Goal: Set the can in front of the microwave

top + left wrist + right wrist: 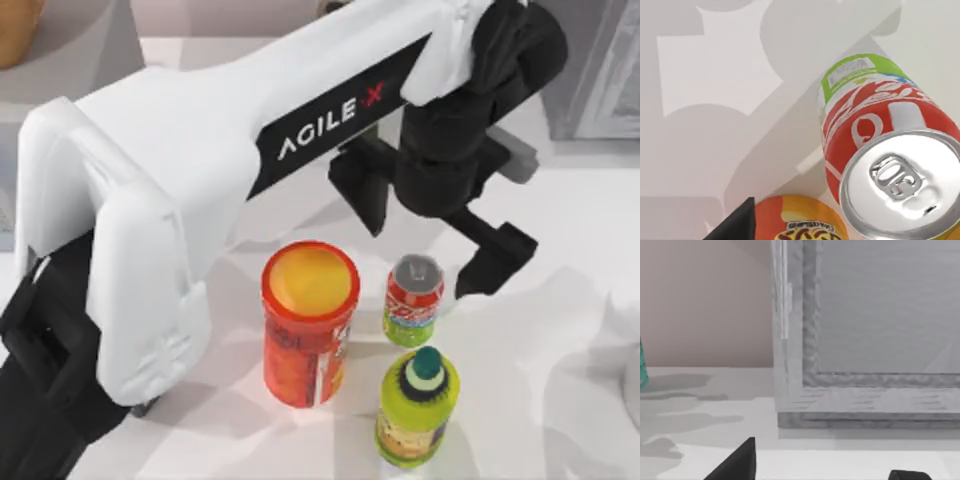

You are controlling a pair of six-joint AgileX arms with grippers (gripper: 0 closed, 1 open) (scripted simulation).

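Note:
The can [413,298], with a silver top, red body and lime-green base, stands upright at mid table. In the left wrist view the can [875,125] looms close, beside one dark fingertip [737,224]. My left gripper [422,255] hangs open just above and behind the can, one finger on each side, not touching it. A large pale grey box [70,55] at the far left looks like the microwave, its front hidden behind my left arm. My right gripper [825,472] is parked at the right, open, facing a speckled grey appliance.
An orange-red canister [310,320] with a yellow lid stands close to the left of the can. A yellow-green bottle [418,405] with a teal cap stands just in front of it. The darker speckled appliance [600,70] with a white-framed front fills the far right corner.

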